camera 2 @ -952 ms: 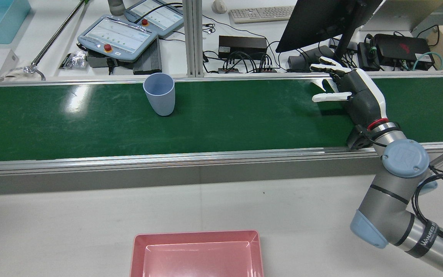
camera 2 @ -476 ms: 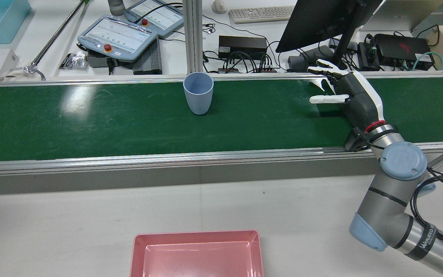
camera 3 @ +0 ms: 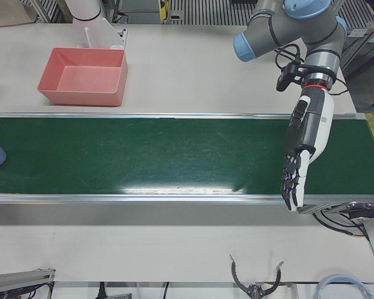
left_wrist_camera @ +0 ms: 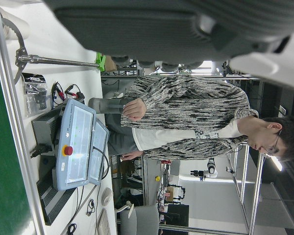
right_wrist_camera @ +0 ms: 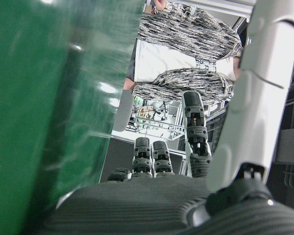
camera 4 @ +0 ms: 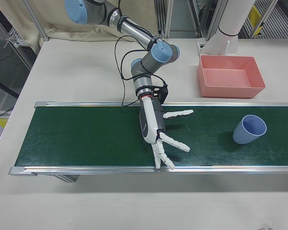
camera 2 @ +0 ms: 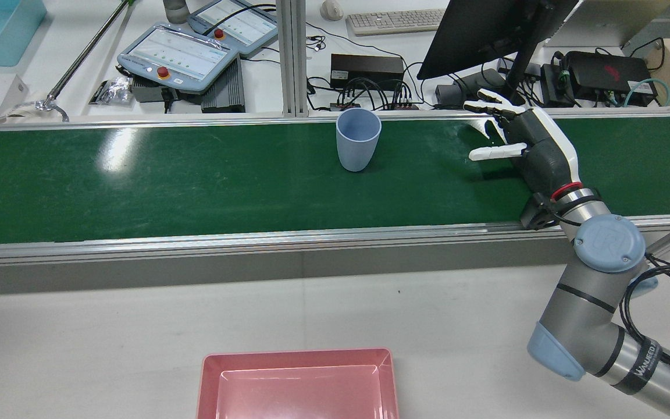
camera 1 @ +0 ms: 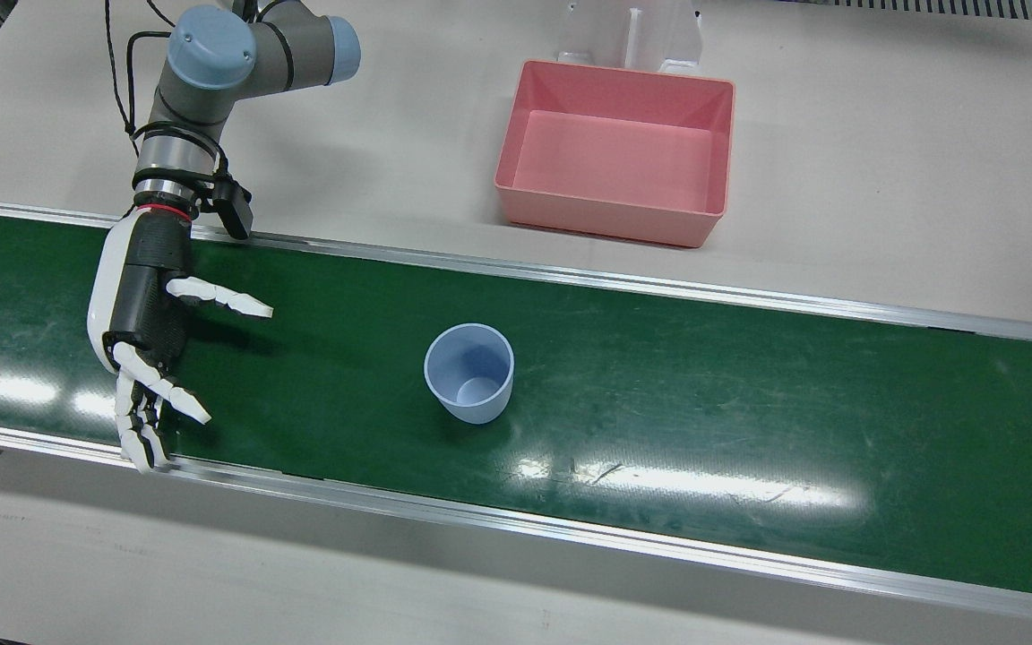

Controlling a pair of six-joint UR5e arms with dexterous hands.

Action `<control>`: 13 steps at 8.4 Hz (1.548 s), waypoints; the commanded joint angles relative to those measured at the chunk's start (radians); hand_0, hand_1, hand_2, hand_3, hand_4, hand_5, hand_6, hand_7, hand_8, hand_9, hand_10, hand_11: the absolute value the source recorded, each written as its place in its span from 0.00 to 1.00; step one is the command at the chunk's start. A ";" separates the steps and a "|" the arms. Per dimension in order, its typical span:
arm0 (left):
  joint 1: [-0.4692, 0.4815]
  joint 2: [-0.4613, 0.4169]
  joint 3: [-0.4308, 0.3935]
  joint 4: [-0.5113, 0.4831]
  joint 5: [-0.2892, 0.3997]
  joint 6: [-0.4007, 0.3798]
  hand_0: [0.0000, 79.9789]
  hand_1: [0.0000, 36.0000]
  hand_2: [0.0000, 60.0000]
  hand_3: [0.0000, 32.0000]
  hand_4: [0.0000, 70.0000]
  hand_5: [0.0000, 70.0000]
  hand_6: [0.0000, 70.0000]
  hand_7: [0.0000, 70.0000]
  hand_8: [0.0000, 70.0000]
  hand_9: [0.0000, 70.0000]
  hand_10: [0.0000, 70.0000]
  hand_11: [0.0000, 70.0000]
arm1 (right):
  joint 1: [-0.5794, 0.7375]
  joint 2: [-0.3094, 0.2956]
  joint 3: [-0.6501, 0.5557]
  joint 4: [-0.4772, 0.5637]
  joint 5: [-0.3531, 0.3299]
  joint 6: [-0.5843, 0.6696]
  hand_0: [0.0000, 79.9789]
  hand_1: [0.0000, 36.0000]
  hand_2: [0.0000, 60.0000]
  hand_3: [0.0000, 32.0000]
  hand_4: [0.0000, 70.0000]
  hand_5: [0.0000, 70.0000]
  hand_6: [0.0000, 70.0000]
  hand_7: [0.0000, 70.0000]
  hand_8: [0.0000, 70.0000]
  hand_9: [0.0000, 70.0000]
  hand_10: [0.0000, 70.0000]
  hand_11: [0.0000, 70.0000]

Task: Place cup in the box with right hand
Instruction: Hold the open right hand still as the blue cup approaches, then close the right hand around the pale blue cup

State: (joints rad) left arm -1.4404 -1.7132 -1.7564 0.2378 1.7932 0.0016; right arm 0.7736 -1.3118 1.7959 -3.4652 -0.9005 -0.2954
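We see a pale blue cup (camera 1: 468, 374) upright on the green belt (camera 1: 749, 403), nearer its operator-side edge and well apart from the right hand (camera 1: 144, 331), whose fingers are spread and empty; it looks light, stiff and smooth, best wrapped around mid-wall.

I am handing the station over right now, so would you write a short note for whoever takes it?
Right hand: open, fingers spread, over the green belt, holding nothing.
Left hand: open, idle over the belt's far end.
Cup: upright on the belt, apart from the right hand; over the last second it has travelled along the belt toward that hand.
Box: pink, empty, on the white table beside the belt.
Done: nothing yet beyond positioning.
Left: grasp the cup with the right hand, carry it to the box, release.
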 commanded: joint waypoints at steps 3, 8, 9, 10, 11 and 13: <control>0.000 0.000 0.000 0.000 0.000 0.000 0.00 0.00 0.00 0.00 0.00 0.00 0.00 0.00 0.00 0.00 0.00 0.00 | -0.010 0.008 0.002 0.000 0.000 -0.011 0.69 0.53 0.18 0.00 0.30 0.09 0.08 0.29 0.14 0.26 0.01 0.04; 0.001 0.000 0.000 0.000 0.000 0.000 0.00 0.00 0.00 0.00 0.00 0.00 0.00 0.00 0.00 0.00 0.00 0.00 | -0.010 0.005 0.002 -0.003 0.002 -0.019 0.72 0.47 0.05 0.00 0.37 0.09 0.09 0.31 0.15 0.27 0.00 0.03; 0.000 0.000 0.000 0.000 0.000 0.000 0.00 0.00 0.00 0.00 0.00 0.00 0.00 0.00 0.00 0.00 0.00 0.00 | -0.008 0.006 -0.001 -0.008 0.006 -0.022 0.72 0.47 0.05 0.00 0.38 0.09 0.09 0.31 0.15 0.27 0.01 0.04; 0.000 0.000 0.000 0.000 0.000 0.000 0.00 0.00 0.00 0.00 0.00 0.00 0.00 0.00 0.00 0.00 0.00 0.00 | -0.007 0.006 0.000 -0.047 0.009 -0.027 0.73 0.48 0.00 0.00 0.47 0.10 0.11 0.39 0.18 0.33 0.03 0.08; 0.000 0.000 0.000 0.000 0.000 0.000 0.00 0.00 0.00 0.00 0.00 0.00 0.00 0.00 0.00 0.00 0.00 0.00 | -0.004 0.000 0.011 -0.067 0.012 -0.025 0.72 0.67 0.58 0.00 0.73 0.13 0.25 1.00 0.40 0.69 0.16 0.25; 0.000 0.000 0.000 0.000 0.000 0.000 0.00 0.00 0.00 0.00 0.00 0.00 0.00 0.00 0.00 0.00 0.00 0.00 | 0.021 -0.007 0.046 -0.071 0.012 -0.027 0.69 0.98 1.00 0.00 1.00 0.20 0.50 1.00 0.82 1.00 0.45 0.65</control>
State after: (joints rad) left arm -1.4403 -1.7130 -1.7564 0.2378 1.7932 0.0016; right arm 0.7730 -1.3112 1.8088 -3.5203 -0.8899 -0.3208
